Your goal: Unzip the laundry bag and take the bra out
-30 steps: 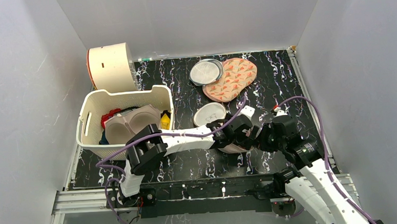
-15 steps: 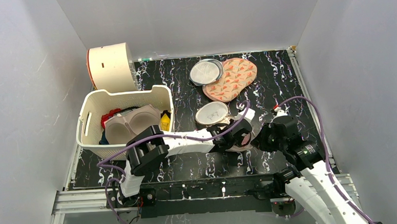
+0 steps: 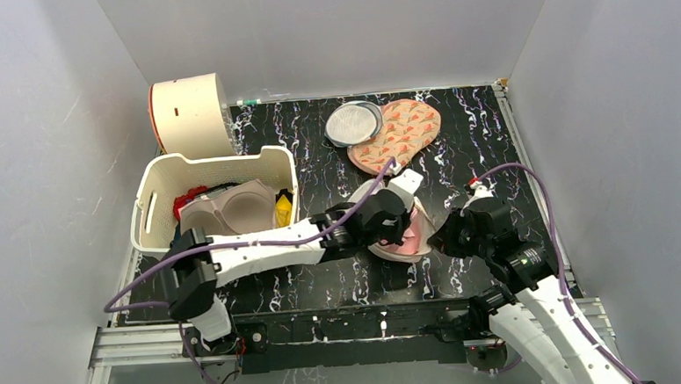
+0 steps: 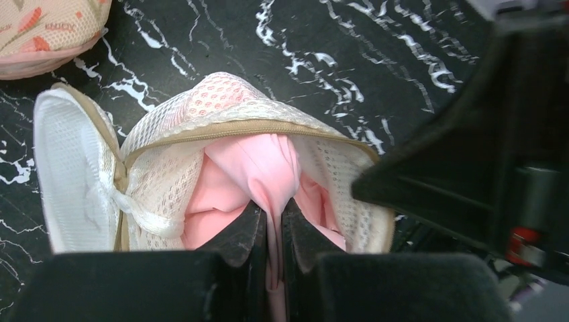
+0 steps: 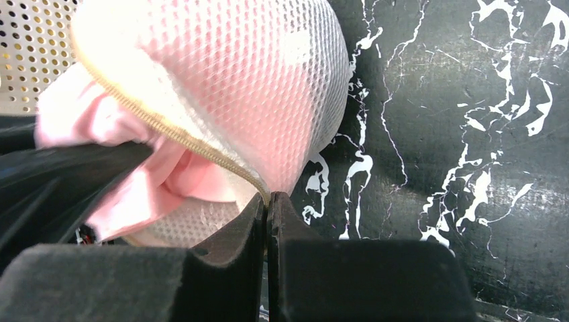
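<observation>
The laundry bag (image 4: pixel 161 181) is a beige mesh pouch lying unzipped on the black marbled table, between the two arms in the top view (image 3: pixel 408 246). Its tan zipper rim gapes and the pink bra (image 4: pixel 258 157) bulges out of the opening. My left gripper (image 4: pixel 273 218) is shut on a fold of that pink fabric at the bag's mouth. My right gripper (image 5: pixel 268 201) is shut on the zipper rim of the bag (image 5: pixel 268 80), whose mesh shows pink through it. From above, the left gripper (image 3: pixel 392 227) and right gripper (image 3: pixel 442 238) flank the bag.
A white basket (image 3: pixel 155 200) holding a beige moulded bra (image 3: pixel 228 211) stands at the left, with a cream cylinder (image 3: pixel 190 116) behind it. A grey round mesh pouch (image 3: pixel 354 123) and an orange-patterned pouch (image 3: pixel 397 136) lie at the back.
My left gripper, open a second ago, has closed on the pink bra at the bag's mouth. The left arm's elbow has swung left and the wrist has drawn back slightly. The right arm has barely moved.
</observation>
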You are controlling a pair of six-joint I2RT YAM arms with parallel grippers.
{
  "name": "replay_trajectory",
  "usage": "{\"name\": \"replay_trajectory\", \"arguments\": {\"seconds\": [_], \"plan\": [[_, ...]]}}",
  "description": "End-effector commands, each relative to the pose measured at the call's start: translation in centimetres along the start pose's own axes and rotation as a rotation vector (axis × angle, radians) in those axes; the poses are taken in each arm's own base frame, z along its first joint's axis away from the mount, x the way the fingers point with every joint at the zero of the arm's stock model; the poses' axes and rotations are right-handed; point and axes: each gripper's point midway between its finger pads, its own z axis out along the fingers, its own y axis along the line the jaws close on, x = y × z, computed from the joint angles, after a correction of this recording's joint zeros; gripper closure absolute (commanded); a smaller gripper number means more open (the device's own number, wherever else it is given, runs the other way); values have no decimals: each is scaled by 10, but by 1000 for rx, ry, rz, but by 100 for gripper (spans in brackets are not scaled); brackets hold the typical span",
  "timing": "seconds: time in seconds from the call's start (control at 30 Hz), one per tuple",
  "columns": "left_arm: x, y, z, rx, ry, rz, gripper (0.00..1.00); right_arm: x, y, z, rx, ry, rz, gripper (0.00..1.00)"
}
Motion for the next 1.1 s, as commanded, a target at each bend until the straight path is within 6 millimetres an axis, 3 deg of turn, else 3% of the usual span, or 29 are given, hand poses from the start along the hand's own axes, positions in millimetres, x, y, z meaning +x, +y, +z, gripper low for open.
{"name": "replay_trajectory", "arguments": {"seconds": [0.0,0.13,0.37,0.5,0.7,0.83,0.9,0.93,1.07], "plan": [[-43,-21,-40,150,-127,-34,100,-13,14,2,-58,-47,-10,100],[-60,-31,-68,251,-203,-34,100,-13,14,5,-59,-42,-8,100],[-96,-30,-113,304,-336,-58,100,-12,12,7,-48,-35,0,100],[-108,-27,-123,295,-379,-45,100,-10,11,8,-43,-24,5,100],[-111,-25,-124,286,-406,-32,100,-7,13,10,-60,-17,18,100],[-96,-30,-115,316,-370,-50,100,-17,24,2,-96,-42,6,100],[-75,-32,-105,327,-306,-32,100,-28,31,-5,-109,-80,1,100],[-45,-32,-94,336,-218,0,100,-38,33,-10,-101,-114,0,100],[-22,-34,-94,386,-184,30,100,-44,34,-3,-93,-120,-2,100]]}}
